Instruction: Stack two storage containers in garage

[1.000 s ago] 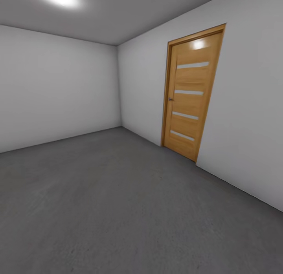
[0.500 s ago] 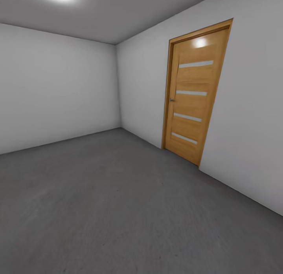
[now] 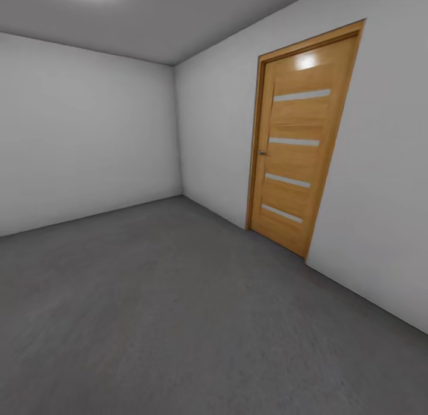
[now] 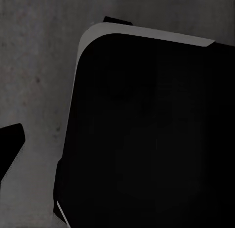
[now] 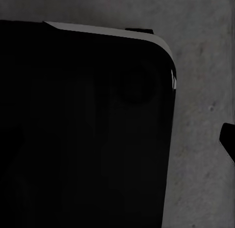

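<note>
I am in the garage, a bare room with grey-white walls (image 3: 89,135) and a dark grey concrete floor (image 3: 178,308). The two storage containers are out of view. In the left wrist view a dark fingertip (image 4: 9,149) pokes in at the picture's edge over the concrete (image 4: 34,66), beside my black base (image 4: 152,135). The right wrist view has the same layout: one dark fingertip (image 5: 229,139) at the edge, my black base (image 5: 78,130), and concrete (image 5: 200,66) beside it. How either gripper's jaws stand cannot be made out.
A shut wooden door (image 3: 297,135) with several pale horizontal strips sits in the right wall (image 3: 380,213). The room's far corner (image 3: 176,129) lies ahead. Open concrete stretches from me to the far wall.
The whole head view has shifted: the door now sits a little further right and looks larger, so the camera has moved. Nothing in the room has moved.
</note>
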Robot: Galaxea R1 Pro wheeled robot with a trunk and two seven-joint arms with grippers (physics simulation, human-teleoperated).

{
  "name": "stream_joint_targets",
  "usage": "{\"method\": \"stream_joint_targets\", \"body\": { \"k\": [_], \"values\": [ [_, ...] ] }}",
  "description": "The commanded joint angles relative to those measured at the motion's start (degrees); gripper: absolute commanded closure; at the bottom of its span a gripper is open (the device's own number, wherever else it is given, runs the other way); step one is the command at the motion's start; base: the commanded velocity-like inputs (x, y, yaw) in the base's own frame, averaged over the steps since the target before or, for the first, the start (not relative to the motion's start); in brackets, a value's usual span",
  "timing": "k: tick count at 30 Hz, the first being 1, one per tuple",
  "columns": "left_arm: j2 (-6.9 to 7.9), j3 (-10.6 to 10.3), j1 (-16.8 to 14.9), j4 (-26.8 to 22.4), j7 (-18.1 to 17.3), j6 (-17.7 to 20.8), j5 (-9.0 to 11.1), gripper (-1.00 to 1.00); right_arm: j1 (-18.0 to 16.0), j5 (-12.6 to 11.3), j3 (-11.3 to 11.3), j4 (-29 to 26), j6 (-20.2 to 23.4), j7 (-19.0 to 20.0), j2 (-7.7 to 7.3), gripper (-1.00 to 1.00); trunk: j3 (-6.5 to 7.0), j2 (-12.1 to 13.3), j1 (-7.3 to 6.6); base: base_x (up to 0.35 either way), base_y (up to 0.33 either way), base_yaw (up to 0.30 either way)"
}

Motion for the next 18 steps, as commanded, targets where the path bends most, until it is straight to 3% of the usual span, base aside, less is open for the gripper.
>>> {"method": "stream_joint_targets", "body": {
  "k": [1,18],
  "values": [
    [0.0,-0.01,-0.01,0.0,0.03,-0.13,0.28,-1.0,-0.01,0.3,-0.04,0.04,-0.22,-0.01,0.0,-1.0,-0.04,-0.02,0.03,0.323,0.0,0.0],
    [0.0,-0.01,-0.01,0.0,0.03,-0.22,0.25,-1.0,-0.01,0.3,-0.04,0.04,-0.22,-0.01,0.0,-1.0,-0.04,-0.02,0.03,0.323,0.0,0.0]
  ]
}}
